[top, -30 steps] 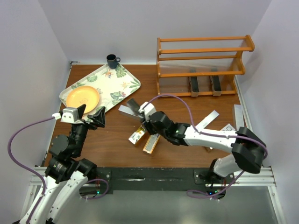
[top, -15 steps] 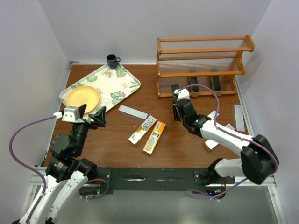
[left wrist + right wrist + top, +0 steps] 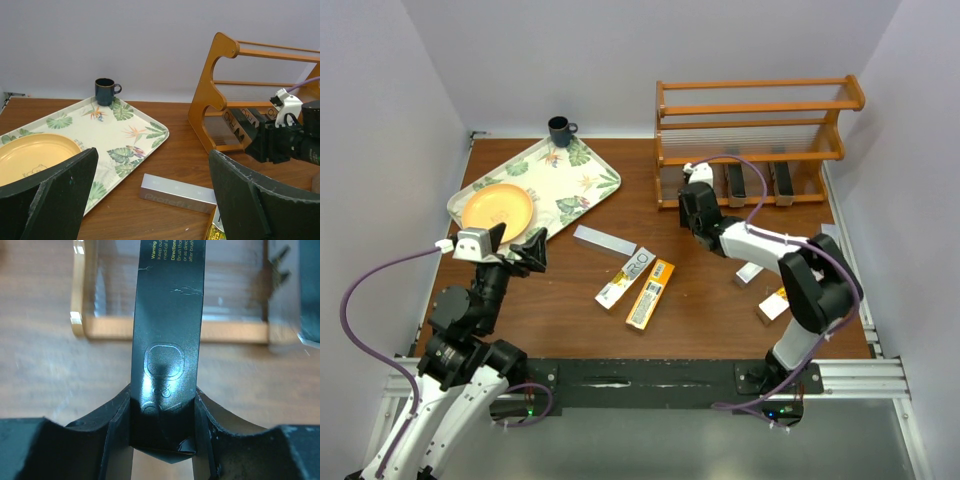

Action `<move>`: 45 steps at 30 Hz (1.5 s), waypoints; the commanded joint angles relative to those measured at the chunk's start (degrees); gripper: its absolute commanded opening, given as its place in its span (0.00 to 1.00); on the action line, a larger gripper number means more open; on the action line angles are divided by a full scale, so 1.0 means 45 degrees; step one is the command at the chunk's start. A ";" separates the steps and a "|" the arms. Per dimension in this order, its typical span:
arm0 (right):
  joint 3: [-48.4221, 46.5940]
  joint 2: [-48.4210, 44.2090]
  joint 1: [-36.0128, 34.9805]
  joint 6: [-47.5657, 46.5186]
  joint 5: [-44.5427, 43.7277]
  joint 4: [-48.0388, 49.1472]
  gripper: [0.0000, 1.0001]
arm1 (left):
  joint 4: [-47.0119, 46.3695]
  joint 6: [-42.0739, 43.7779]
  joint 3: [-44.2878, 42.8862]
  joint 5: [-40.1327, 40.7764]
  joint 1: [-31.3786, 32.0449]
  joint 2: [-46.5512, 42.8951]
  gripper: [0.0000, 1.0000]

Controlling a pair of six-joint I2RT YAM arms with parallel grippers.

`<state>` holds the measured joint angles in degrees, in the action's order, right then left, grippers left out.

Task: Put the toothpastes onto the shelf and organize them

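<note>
My right gripper (image 3: 692, 197) is shut on a black toothpaste box (image 3: 167, 340) and holds it at the left end of the bottom tier of the orange-brown shelf (image 3: 750, 105). Two more black boxes (image 3: 735, 183) stand in that tier to its right. On the table lie a silver box (image 3: 605, 240), a white-yellow box (image 3: 628, 277) and an orange box (image 3: 650, 293). More boxes (image 3: 775, 303) lie around the right arm, partly hidden. My left gripper (image 3: 515, 245) is open and empty, above the table near the tray; the silver box (image 3: 177, 192) lies ahead of it.
A leaf-patterned tray (image 3: 575, 185) with a yellow plate (image 3: 498, 208) sits at the back left. A dark cup (image 3: 560, 130) stands on the tray's back corner by the wall. White walls close in the table on three sides.
My right gripper has carried the black box from the middle of the table back and right to the shelf's bottom tier. The left arm has not moved.
</note>
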<state>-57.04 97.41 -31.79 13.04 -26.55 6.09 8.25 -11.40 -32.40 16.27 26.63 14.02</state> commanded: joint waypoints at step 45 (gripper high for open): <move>-0.3127 0.2946 0.0893 0.1106 0.1524 0.0971 0.80 | -0.0310 -0.0045 -0.0299 -0.0237 -0.0098 0.0009 0.98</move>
<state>-71.48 114.08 -28.05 16.93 -19.90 9.43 8.25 -11.42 -32.40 15.64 26.63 14.26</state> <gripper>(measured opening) 0.761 0.980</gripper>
